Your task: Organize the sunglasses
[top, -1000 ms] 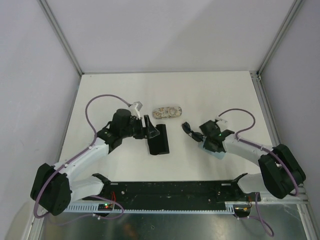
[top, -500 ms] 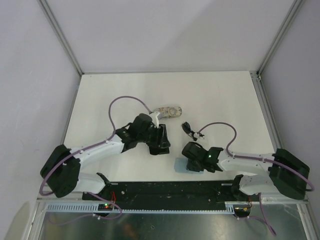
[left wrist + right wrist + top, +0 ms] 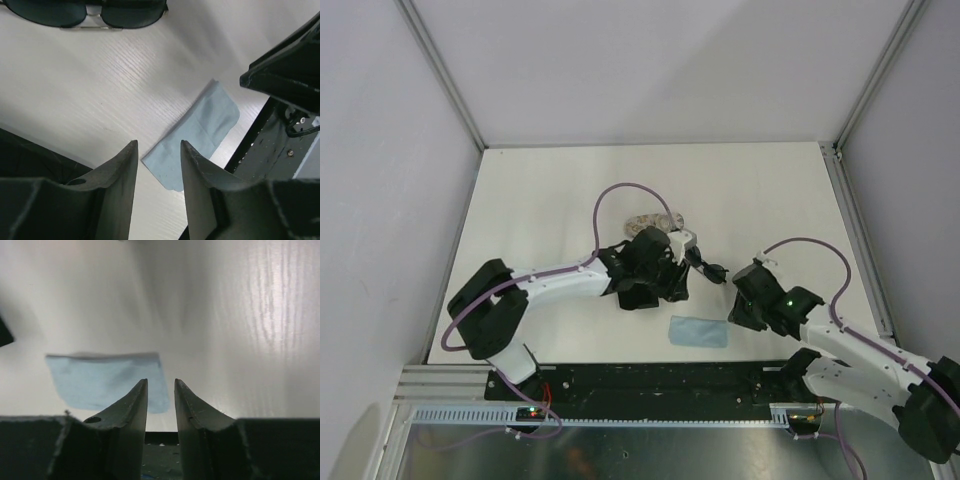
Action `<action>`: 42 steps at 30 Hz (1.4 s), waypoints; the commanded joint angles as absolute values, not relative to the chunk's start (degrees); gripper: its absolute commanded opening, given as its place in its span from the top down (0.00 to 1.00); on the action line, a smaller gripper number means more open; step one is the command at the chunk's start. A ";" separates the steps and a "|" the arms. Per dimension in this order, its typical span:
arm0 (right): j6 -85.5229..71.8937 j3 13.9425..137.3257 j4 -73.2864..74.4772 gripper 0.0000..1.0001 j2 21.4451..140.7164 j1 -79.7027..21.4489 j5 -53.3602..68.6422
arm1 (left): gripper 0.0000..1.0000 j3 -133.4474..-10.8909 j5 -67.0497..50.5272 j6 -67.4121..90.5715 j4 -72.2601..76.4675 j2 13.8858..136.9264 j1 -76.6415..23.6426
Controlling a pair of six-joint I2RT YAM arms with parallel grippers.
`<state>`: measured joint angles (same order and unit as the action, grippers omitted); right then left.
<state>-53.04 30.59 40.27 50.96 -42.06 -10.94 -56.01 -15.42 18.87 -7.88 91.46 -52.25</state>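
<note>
The thin wire-framed sunglasses (image 3: 704, 264) with dark lenses lie on the white table just right of my left gripper (image 3: 672, 288). In the left wrist view they (image 3: 85, 10) run along the top edge, folded. My left gripper (image 3: 159, 145) hangs open with nothing between its fingers, above the table beside a light blue cloth (image 3: 197, 127). My right gripper (image 3: 160, 382) stands a little open and empty, with the cloth (image 3: 102, 380) lying flat just beyond its tips. From above, the right gripper (image 3: 738, 308) sits to the right of the cloth (image 3: 698, 331).
A black oblong case (image 3: 638, 294) lies partly under my left arm. A beige patterned oval case (image 3: 656, 217) rests behind it. The black rail (image 3: 660, 380) runs along the near table edge, close to the cloth.
My left arm swung right over the black case toward the wire sunglasses, its jaws narrowing. My right gripper released the blue cloth onto the table and drew back to the right.
</note>
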 commanded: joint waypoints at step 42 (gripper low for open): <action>-45.99 29.41 35.48 1.00 64.50 -44.75 -11.72 | 0.62 -55.87 -17.74 11.61 -8.49 98.81 -55.89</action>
<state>-44.97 30.00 31.83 65.84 -44.88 -9.82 -54.41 -17.28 14.04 -8.27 96.42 -55.00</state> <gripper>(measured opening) 0.009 0.385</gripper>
